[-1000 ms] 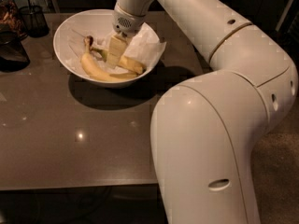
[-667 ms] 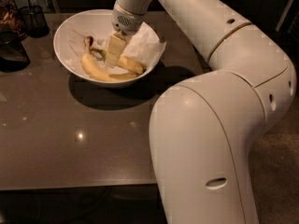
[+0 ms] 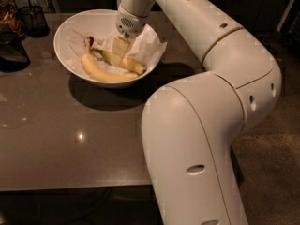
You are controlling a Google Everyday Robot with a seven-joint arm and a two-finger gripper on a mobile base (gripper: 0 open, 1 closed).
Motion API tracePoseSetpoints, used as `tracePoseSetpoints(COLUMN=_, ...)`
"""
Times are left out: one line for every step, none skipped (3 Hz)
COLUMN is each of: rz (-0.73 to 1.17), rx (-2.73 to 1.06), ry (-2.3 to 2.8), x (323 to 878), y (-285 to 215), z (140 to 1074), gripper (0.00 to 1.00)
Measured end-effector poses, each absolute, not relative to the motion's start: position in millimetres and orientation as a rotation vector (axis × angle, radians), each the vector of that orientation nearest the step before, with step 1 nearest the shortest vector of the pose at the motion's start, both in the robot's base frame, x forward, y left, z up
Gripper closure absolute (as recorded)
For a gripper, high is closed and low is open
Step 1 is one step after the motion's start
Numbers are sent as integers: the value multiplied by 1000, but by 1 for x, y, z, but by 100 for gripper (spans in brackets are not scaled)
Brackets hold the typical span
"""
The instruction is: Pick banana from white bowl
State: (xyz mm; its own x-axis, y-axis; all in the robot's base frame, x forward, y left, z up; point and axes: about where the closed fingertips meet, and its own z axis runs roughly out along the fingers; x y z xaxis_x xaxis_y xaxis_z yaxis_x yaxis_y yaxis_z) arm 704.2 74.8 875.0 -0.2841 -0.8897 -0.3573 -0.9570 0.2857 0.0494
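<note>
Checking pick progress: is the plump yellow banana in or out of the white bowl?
In: the plump deep-yellow banana lies inside the wide white bowl, end effector over it.

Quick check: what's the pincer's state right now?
Pincer: down inside the white bowl, at the plumper banana; whether it is open, closed or holding cannot be told.

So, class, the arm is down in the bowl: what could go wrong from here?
The gripper is down over the short, plump deep-yellow banana, with the longer pale curved banana close beside it; it might catch both. The crumpled white paper lining the wide white bowl could snag and lift too.
</note>
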Motion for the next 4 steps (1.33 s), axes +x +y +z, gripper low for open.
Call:
tracePoseSetpoints(rz=394, rx=-1674, ry=2331, x=711, y=72, z=864, gripper=41)
tracePoseSetpoints(rz=422, rx=-1666, ry=2371, x=716, y=72, z=847, gripper=47)
tracePoseSetpoints(rz=424, rx=-1665, ry=2374, x=716, y=72, z=848, gripper=68)
tracePoseSetpoints(rz=424, rx=-1665, ry=2374, x=716, y=72, z=848, gripper=91)
